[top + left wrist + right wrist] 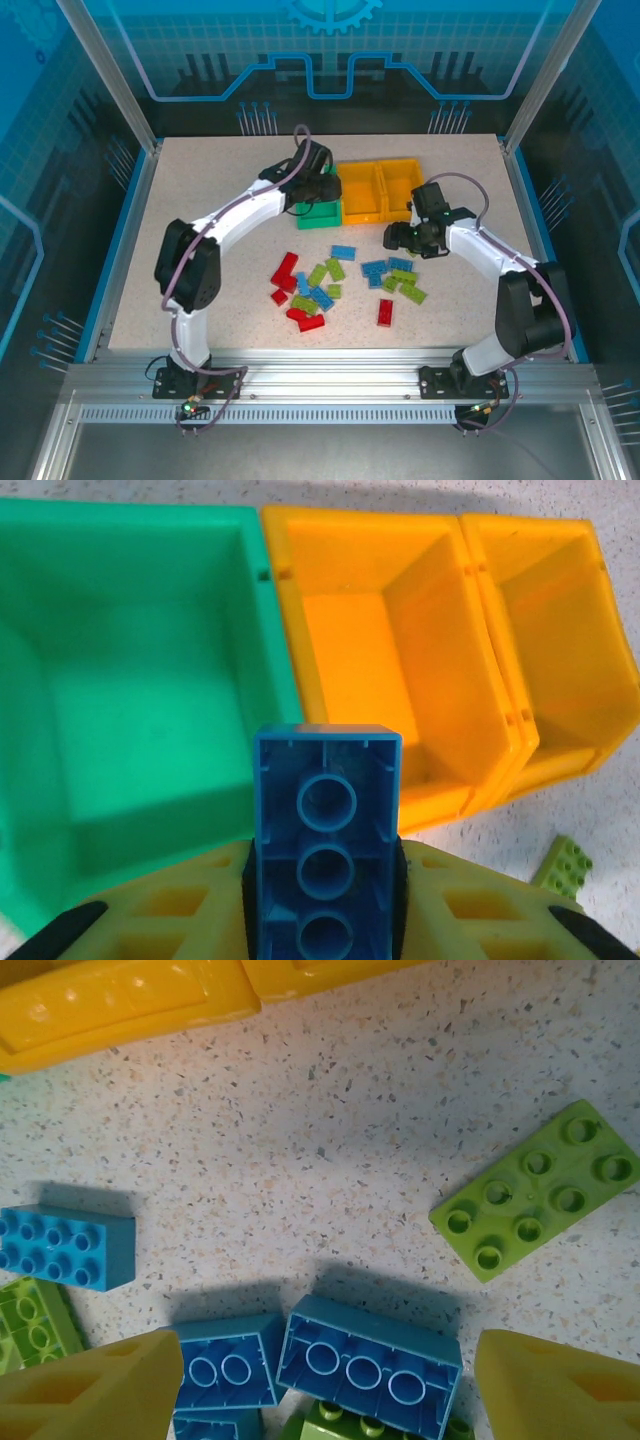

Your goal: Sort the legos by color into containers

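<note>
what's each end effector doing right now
left end effector: shut on a blue lego
right end effector: open, holding nothing

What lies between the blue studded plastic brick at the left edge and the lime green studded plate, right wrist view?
Only bare speckled tabletop separates the blue studded brick from the lime green studded plate, per the right wrist view.

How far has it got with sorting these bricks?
Barely started: the green bin and the orange bins look empty. The left claw holds a blue brick above them; the right claw hangs open over more blue bricks. The other bricks lie scattered on the table.
</note>
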You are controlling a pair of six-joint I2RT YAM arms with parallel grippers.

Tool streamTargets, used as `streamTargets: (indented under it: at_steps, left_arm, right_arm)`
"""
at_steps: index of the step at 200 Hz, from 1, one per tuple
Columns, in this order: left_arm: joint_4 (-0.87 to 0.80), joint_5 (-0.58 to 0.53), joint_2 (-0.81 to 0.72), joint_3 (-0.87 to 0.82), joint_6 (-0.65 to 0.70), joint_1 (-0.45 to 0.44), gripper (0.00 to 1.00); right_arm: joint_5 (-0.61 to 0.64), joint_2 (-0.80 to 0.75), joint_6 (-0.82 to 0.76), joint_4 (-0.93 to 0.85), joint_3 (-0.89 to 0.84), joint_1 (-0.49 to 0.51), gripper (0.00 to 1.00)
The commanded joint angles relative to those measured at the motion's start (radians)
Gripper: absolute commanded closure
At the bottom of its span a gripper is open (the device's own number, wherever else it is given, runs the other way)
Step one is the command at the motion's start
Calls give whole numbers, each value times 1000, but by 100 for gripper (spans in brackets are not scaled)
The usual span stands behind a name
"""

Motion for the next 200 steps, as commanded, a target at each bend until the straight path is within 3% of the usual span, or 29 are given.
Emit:
streamTargets:
  at_steps: [1,81,113,153,173,200]
  left_arm:
    - [-94,-72,62,77,-9,12,64]
    - [-147,-154,117,97,11,47,60]
    - [-178,-144,136,119,33,55,44]
    - [-152,-120,97,98,34,54,24]
    - [-123,-136,25,42,13,57,2]
    - [-88,-145,-101,-103,-20,89,1]
  right_arm:
    - [6,27,-10,4,36,-8,22]
    - [26,192,-92,-12,304,-29,23]
    - [28,292,-91,-50,426,-8,25]
    - [47,254,-141,-77,402,93,23]
    - [30,258,-1,-192,412,131,23]
    - [36,229,144,-159,359,231,18]
